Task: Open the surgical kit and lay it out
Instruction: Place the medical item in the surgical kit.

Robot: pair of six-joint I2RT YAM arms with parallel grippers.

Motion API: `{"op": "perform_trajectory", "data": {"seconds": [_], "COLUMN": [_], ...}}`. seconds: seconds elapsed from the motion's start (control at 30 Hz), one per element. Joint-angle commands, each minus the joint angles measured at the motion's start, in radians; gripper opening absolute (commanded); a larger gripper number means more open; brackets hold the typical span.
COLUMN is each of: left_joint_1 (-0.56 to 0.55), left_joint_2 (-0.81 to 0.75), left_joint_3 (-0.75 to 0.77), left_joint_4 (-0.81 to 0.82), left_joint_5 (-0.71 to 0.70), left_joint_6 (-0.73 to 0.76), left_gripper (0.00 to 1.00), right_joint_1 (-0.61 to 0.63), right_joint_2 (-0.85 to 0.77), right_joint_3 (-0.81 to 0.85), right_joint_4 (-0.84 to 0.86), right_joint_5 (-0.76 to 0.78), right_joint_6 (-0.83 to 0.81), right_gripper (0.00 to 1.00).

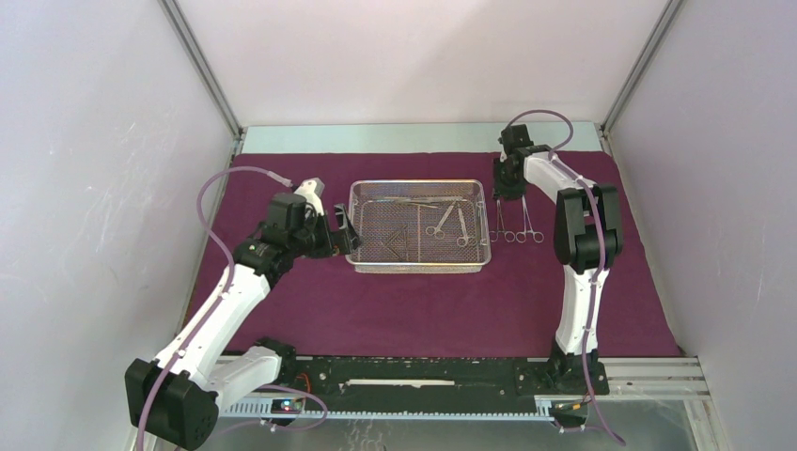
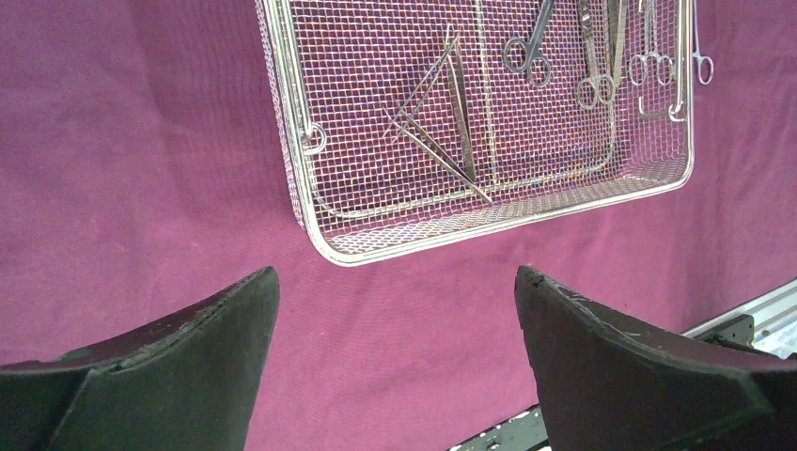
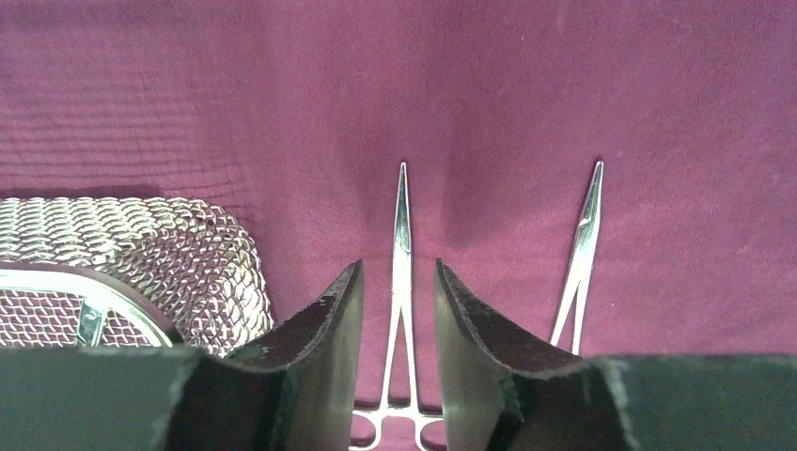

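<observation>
The maroon cloth (image 1: 423,310) lies spread flat on the table. The silver wire-mesh tray (image 1: 418,268) stands on its middle and holds tweezers (image 1: 395,240) and ring-handled scissors (image 1: 442,221). Two ring-handled clamps (image 1: 500,221) lie side by side on the cloth just right of the tray. My right gripper (image 1: 510,183) hovers low over their tips. In the right wrist view its fingers (image 3: 324,319) stand a little apart on either side of the left clamp (image 3: 402,235), without touching it. My left gripper (image 1: 350,230) is wide open and empty beside the tray's left edge (image 2: 320,235).
The second clamp (image 3: 583,235) lies right of my right fingers, and the tray's corner (image 3: 141,272) is close on their left. White walls enclose the table on three sides. A black rail (image 1: 423,381) runs along the near edge.
</observation>
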Motion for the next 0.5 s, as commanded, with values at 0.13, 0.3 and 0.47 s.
{"op": "perform_trajectory", "data": {"seconds": [0.13,0.3,0.47], "left_joint_1": [0.006,0.006,0.006], "left_joint_2": [-0.011,-0.009,-0.012], "left_joint_3": [-0.015,-0.013,-0.014], "left_joint_4": [0.022,0.022,0.022], "left_joint_5": [0.016,0.019,0.022], "left_joint_6": [0.006,0.005,0.006], "left_gripper": [1.00,1.00,1.00], "right_joint_1": [0.000,0.012,0.026], "right_joint_2": [-0.030,-0.064,-0.100], "right_joint_3": [0.051,0.077,0.089], "right_joint_4": [-0.047,-0.081,-0.120], "right_joint_5": [0.031,0.044,0.077], "right_joint_6": [0.024,0.043,0.067], "right_gripper": [0.55,0.69,0.77]}}
